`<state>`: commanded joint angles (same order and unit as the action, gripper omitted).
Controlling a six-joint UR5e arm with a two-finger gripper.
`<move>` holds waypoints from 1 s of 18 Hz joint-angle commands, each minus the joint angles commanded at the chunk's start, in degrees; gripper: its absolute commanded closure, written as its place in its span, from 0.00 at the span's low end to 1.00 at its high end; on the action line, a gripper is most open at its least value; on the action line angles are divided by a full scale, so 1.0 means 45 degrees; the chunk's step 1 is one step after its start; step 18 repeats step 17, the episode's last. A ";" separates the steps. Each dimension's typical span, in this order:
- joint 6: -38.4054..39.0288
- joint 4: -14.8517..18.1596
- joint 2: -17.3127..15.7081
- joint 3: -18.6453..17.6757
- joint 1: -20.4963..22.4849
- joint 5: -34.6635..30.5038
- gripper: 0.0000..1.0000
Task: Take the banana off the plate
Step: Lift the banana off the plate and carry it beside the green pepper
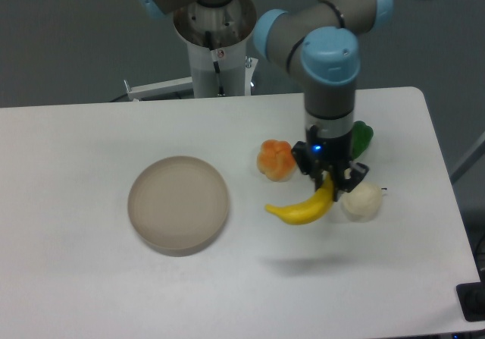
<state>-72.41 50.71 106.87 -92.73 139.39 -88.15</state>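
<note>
The bright-yellow banana point(301, 209) hangs in the air above the table, well to the right of the plate, with its shadow on the tabletop below. My gripper point(330, 180) is shut on the banana's right end, pointing down at a slight tilt. The round beige plate point(178, 204) lies bare at the left of the table.
An orange lobed fruit point(276, 159) sits just left of the gripper. A green pepper point(361, 137) is partly hidden behind the arm. A cream-white round item point(362, 201) lies right beside the gripper. The table's right edge is close to these.
</note>
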 joint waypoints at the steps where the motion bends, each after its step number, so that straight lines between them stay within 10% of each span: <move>1: -0.0080 0.0000 0.0058 0.0156 0.0060 0.0000 0.65; 18: -0.0080 -0.0039 0.0528 0.0822 0.0177 0.0020 0.65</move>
